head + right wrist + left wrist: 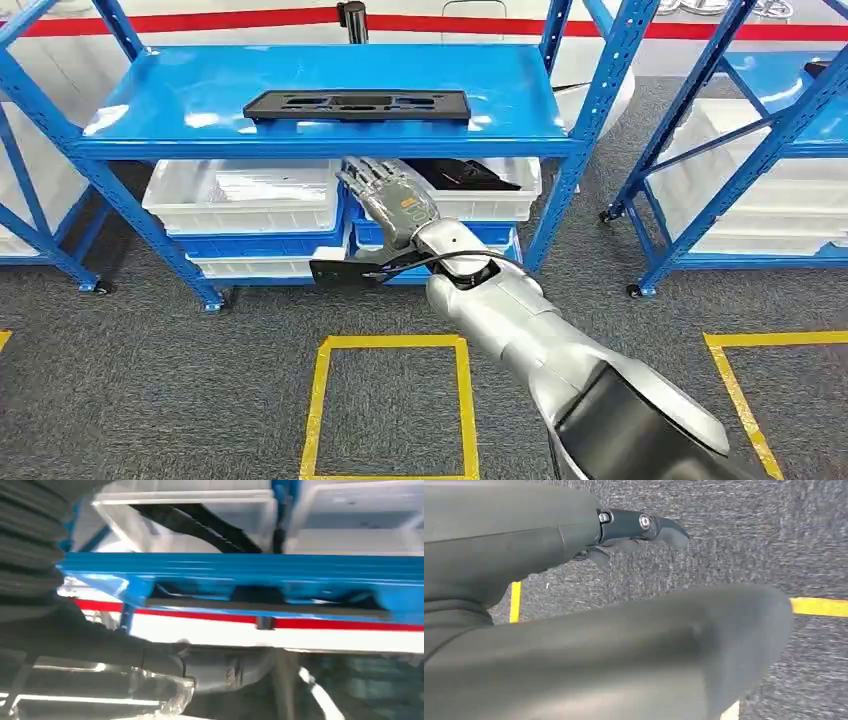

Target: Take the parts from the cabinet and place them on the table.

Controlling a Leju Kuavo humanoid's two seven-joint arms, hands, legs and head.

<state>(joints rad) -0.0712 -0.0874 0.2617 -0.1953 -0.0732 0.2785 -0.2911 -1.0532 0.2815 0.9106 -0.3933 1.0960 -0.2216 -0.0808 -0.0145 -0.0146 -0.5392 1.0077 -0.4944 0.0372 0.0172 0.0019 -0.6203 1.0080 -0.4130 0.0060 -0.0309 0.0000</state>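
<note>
While the silver right arm reaches forward: its right hand [388, 196] hangs just below the front edge of the blue metal shelf [200, 95], fingers spread and holding nothing.
Part: a long flat black plastic panel with cut-outs [357, 104] lies on top of that shelf, near its front edge, apart from the hand.
Head view: two white plastic bins sit on the level beneath, the left white bin [245, 196] beside the right white bin [480, 190], which holds dark parts [465, 175]; the hand is in front of the gap between them.
Right wrist view: turned upside down, it shows the shelf's blue edge [240, 572] close up with the panel's dark edge [265, 605] along it, a bin with a black ribbed piece [200, 522], and a red stripe [200, 616] on the wall behind; the hand's ribbed cover [30, 545] sits at the picture's edge.
Left wrist view: the left hand [634, 532] hangs over grey carpet [749, 530] crossed by yellow tape [819, 606]; its dark fingers are open with nothing in them.
Surroundings: a yellow taped square [390, 410] marks the carpet before the shelf, and a second blue rack [740, 130] with white bins stands to the right.
</note>
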